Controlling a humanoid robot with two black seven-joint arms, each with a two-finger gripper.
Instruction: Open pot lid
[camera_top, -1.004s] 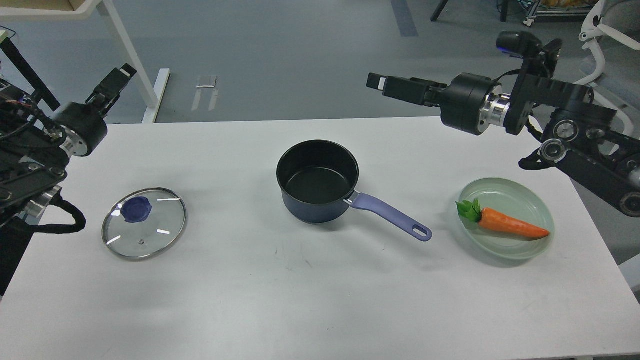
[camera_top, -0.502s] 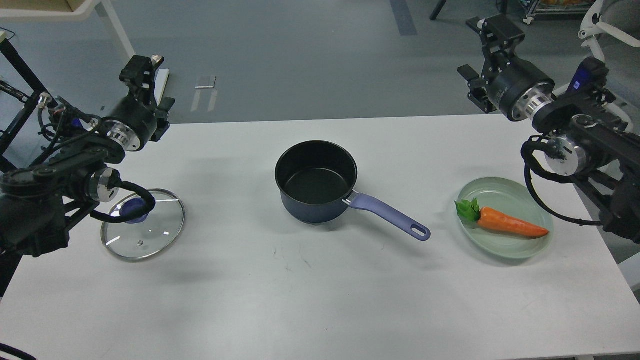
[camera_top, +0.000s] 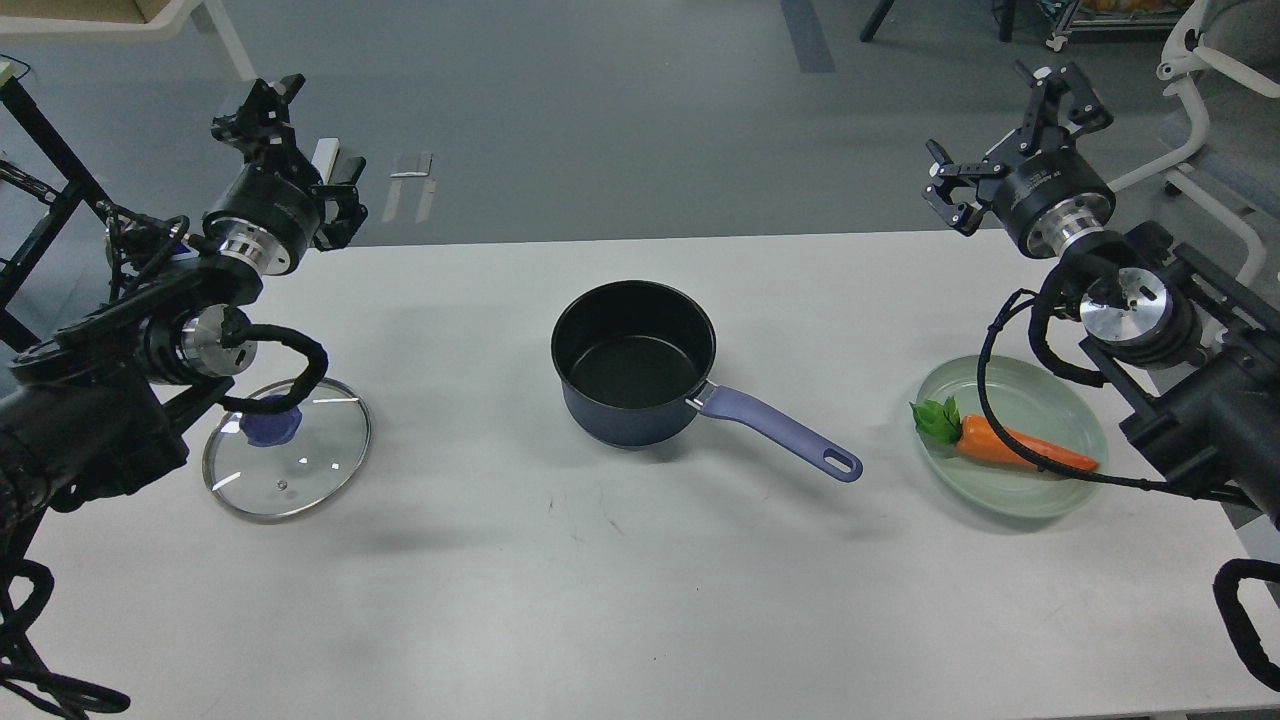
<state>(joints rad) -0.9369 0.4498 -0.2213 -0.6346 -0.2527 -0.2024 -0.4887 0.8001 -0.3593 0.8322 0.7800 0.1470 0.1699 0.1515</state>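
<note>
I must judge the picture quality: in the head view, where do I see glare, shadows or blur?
Head view: sharp overall; short bright glints on the round clear glass lid; soft shadows on the white table beside the dark navy saucepan and under the pale green plate; the dark left gripper is hard to read; the right gripper shows spread fingers.

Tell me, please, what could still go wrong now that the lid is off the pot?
A black cable from the left arm hangs over the lid, right at its knob; it might snag there and drag the lid. On the right, another cable crosses the carrot on the green plate and may tug it off.
</note>
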